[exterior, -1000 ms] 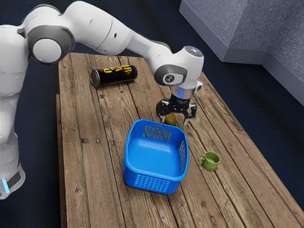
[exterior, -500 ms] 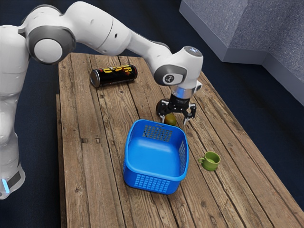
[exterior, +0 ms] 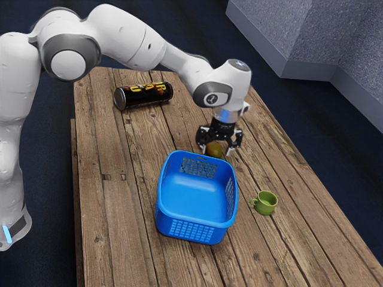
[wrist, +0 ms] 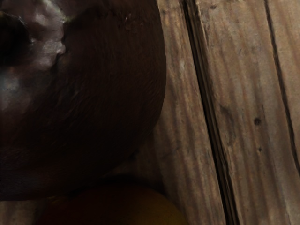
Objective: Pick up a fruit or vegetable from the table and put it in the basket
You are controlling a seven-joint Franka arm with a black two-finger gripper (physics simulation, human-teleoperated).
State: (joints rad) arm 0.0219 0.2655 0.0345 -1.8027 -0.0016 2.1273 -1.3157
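Exterior view first, since that's where the only real lettering can be found: on the black can (exterior: 143, 95), lying on its side near the worktop's far corner at the exterior view's left, big yellow characters are printed, with some red mixed in. A U and what looks like an R can be made out, but no full brand name can be read.

As for the fruit (exterior: 213, 149), it's seen as small, smooth and rounded, kinda mustard-yellow there, with its skin shown going from dark red to yellow in the wrist view. It's found on the worktop (exterior: 114, 209), outside the blue basket (exterior: 194, 200) and right by its far rim. The gripper (exterior: 216, 152) is held low over it, fingers spread, nothing clamped. Right beside the fruit, a much bigger dark purplish-brown round thing (wrist: 84, 103) is seen, shiny and a bit wrinkled around its top. No lettering can be spotted on the green mug (exterior: 266, 203), which is placed between the basket and the worktop's long edge at the exterior view's right.
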